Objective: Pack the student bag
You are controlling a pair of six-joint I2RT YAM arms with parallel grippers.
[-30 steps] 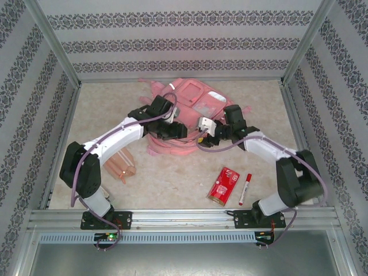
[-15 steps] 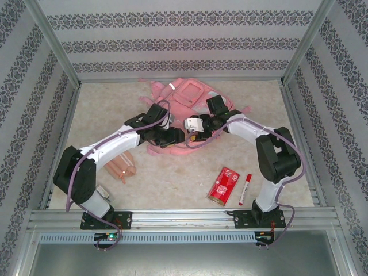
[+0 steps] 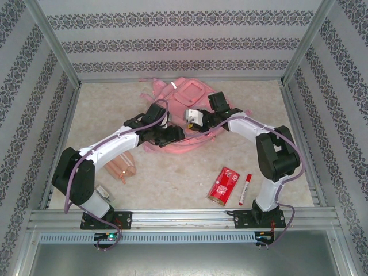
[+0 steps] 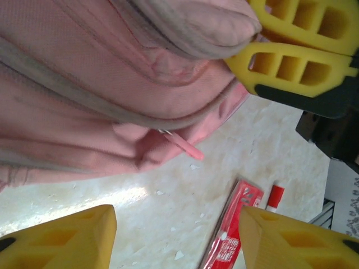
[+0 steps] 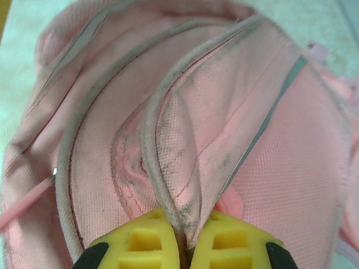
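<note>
The student bag is a large pink backpack lying at the back middle of the table. In the right wrist view my right gripper is shut on a raised fold of the bag beside a grey zip line. Its yellow fingers also appear in the left wrist view, pinching that fold. My left gripper is open and holds nothing. It hovers over the front part of the bag, just inside its near edge. A pink zip pull hangs from that edge. From above, the left gripper and right gripper sit close together.
A red packet and a red-capped marker lie at the near right. They also show past the open left fingers as the packet and marker. A translucent orange case lies near the left arm. Metal frame posts and patterned walls enclose the table.
The right arm has swung in towards the back middle, and its gripper has shut on a fold of the bag. The left gripper stayed near the bag's front edge.
</note>
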